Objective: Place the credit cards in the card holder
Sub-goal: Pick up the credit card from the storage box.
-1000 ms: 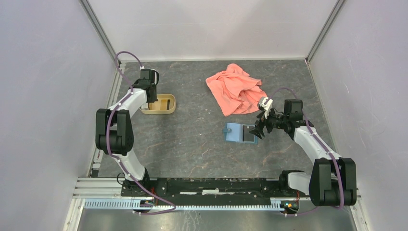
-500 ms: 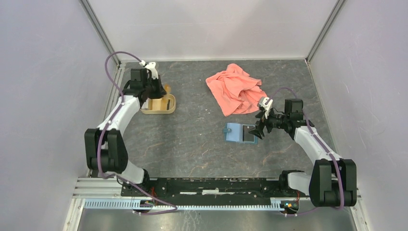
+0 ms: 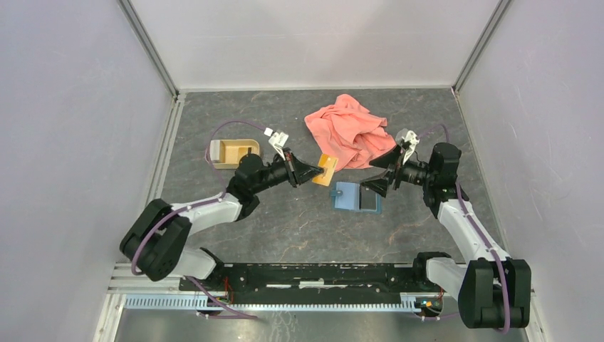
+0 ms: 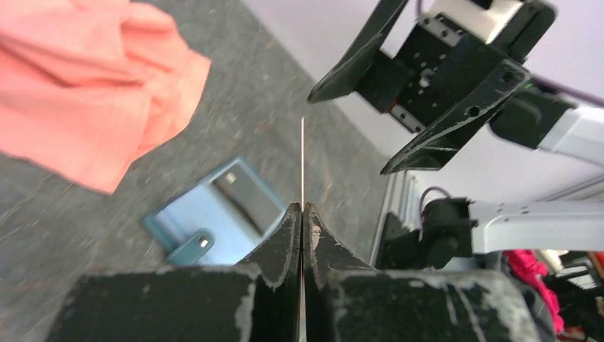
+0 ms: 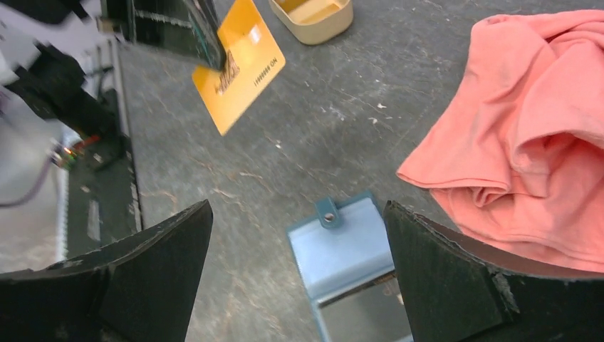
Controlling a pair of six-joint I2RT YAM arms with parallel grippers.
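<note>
**A:** Grey stone tabletop point(image 3: 285, 221), card holder point(image 3: 347, 196) lying open mid-table, its long axis running 9 to 3. Where's the credit card point(image 3: 328, 169)?

**B:** It's pinched tight in the left gripper point(image 3: 317, 172), jutting out toward 3 o'clock. The holder sits close by, at 4 o'clock from the card.

**A:** And the right gripper point(image 3: 379, 174)?

**B:** Its jaws are spread wide and hold nothing, over the holder's 3 o'clock end.

**A:** What's changed?

**B:** A second ago the left arm was at the tray point(image 3: 222, 152), off at 10 o'clock

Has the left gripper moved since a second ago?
Yes. The left gripper has swung right, away from the tan tray, toward the card holder, shut on an orange card.
</note>
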